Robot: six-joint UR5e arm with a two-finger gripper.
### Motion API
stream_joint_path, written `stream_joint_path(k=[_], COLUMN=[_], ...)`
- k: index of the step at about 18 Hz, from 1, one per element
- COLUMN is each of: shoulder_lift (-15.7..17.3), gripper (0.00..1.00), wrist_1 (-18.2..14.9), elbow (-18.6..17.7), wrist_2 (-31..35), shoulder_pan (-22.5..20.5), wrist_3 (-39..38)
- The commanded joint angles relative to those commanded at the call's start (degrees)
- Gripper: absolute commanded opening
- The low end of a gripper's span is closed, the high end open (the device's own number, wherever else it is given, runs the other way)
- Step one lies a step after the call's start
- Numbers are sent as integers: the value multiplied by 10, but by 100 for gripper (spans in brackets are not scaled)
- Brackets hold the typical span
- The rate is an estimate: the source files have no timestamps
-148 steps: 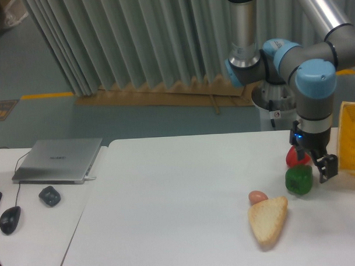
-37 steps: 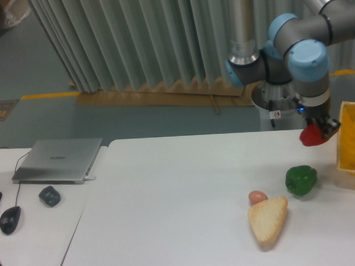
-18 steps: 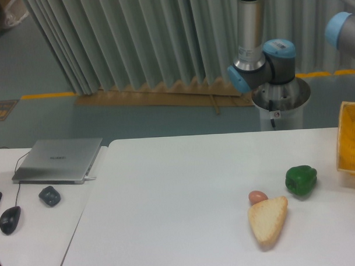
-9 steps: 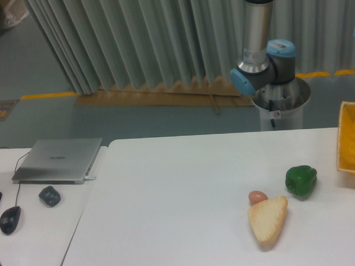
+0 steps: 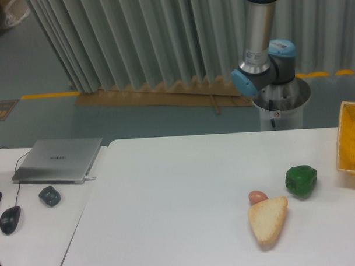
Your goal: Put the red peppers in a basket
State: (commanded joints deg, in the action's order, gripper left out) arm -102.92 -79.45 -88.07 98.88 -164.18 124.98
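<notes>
Grey pleated curtains hang behind a plain white table point(image 5: 185, 185), whose smooth matt top gives loose food nothing to catch on. At the far right edge of the view only a slice of the yellow basket point(image 5: 351, 140) shows, its thin plastic lattice rising as an upright wall; most of it lies beyond the frame. The red pepper is nowhere to be seen on the table, so it is probably either in the basket's hidden part or with the gripper, but which cannot be told. The gripper itself is out of view: only the arm's point(image 5: 260, 42) grey upright tube and a blue-capped joint show above the round base, so how wide its fingers stand, and whether they hold anything, is unknown. Left on the table are the things the task does not want: a glossy, lumpy green bell pepper point(image 5: 300, 180) sitting on its base near the basket, a small smooth pinkish-brown egg point(image 5: 258, 197), and a wedge of crusty, porous bread point(image 5: 267, 219) lying flat with its upper corner touching the egg.
</notes>
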Motion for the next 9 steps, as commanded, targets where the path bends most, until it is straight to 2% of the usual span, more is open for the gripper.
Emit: stream_joint_path(k=[2, 4, 6, 9], shoulder_lift=[0, 4, 9, 14], gripper=[100, 100, 100, 100], wrist_1=[-1, -2, -3, -2], elbow=[0, -1, -4, -4], wrist_2=[-12, -58, -78, -73], shoulder_pan=[-3, -1, 13, 63], wrist_3=[-1, -12, -62, -161])
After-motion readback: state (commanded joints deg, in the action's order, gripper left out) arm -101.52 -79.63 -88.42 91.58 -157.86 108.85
